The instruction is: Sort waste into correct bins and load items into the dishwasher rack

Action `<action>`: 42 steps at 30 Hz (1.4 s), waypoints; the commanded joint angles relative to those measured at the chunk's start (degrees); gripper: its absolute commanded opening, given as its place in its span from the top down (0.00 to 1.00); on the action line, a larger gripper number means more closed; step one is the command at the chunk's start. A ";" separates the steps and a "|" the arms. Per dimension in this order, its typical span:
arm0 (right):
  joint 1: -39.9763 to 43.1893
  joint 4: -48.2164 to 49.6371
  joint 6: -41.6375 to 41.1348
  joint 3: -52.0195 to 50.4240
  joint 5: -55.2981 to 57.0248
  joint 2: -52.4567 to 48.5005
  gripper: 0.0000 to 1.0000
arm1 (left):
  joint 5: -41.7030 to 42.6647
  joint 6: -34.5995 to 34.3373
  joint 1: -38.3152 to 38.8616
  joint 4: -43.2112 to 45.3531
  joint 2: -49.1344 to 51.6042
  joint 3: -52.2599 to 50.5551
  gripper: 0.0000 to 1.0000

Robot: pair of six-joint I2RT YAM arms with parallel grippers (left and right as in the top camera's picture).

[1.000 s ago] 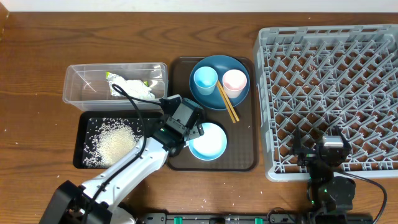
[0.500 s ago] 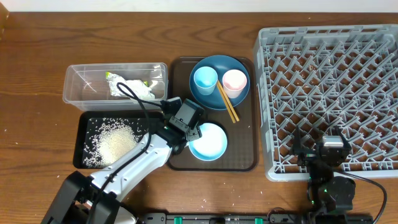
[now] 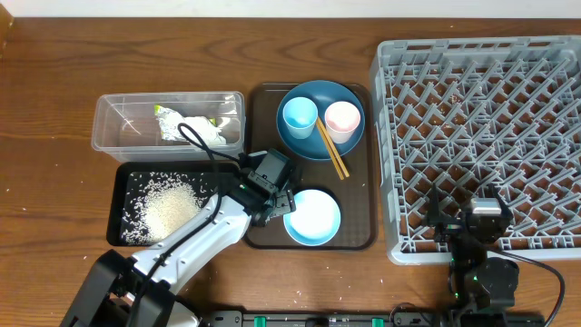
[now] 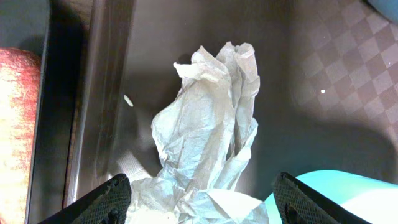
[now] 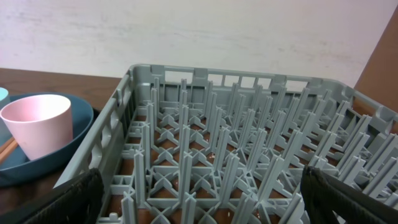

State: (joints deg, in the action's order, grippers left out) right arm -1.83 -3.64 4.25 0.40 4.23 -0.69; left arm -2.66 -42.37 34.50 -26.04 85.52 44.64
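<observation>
Crumpled tissue (image 4: 211, 137) lying on brown tray (image 4: 317, 68), just beside blue bowl (image 4: 339, 196): soft, feather-light, easily torn. Left hand (image 4: 205, 199) open, fingers (image 4: 109, 200) either side, not pinching yet. Best pinched across the bulky middle, gently, without dragging.

Overhead: rack (image 3: 481, 54) is cut off at the right edge. Tissue (image 4: 211, 124) on the brown tray (image 3: 354, 238) is hidden under the left gripper (image 3: 275, 204), and the bowl's (image 3: 316, 220) left rim is covered too. Wrapper (image 3: 166, 113) in the tub (image 3: 109, 113) is partly buried under white paper (image 3: 195, 130).

Left wrist: tissue's lower end is cut by the bottom edge. Only the tips of the fingers (image 4: 106, 199) are seen. Red blur (image 4: 18, 124) at the left edge is not identified.

Right wrist: dish (image 5: 46, 169) and chopstick (image 5: 6, 149) are cut off at the left. Right gripper (image 5: 199, 208) is shown only as blurred dark fingertips (image 5: 68, 199).
</observation>
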 commanded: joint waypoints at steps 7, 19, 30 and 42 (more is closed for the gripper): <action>0.35 -0.24 0.55 -0.09 -0.20 -0.02 0.01 | 0.48 1.66 -0.04 -0.46 0.50 -0.50 0.31; 0.37 -0.24 0.55 -0.09 -0.20 -0.02 0.01 | -2.51 1.64 -0.04 -0.20 0.98 -2.45 0.48; 0.37 -0.24 0.55 -0.09 -0.20 -0.02 0.01 | -2.45 2.29 -0.04 1.62 -0.20 -1.95 0.94; 0.37 -0.24 0.55 -0.09 -0.20 -0.02 0.01 | -7.50 11.45 -4.55 6.56 -17.99 1.99 0.94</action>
State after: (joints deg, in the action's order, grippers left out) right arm -1.83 -3.64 4.27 0.40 4.25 -0.69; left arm -6.46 -35.07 33.12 -20.86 72.10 45.06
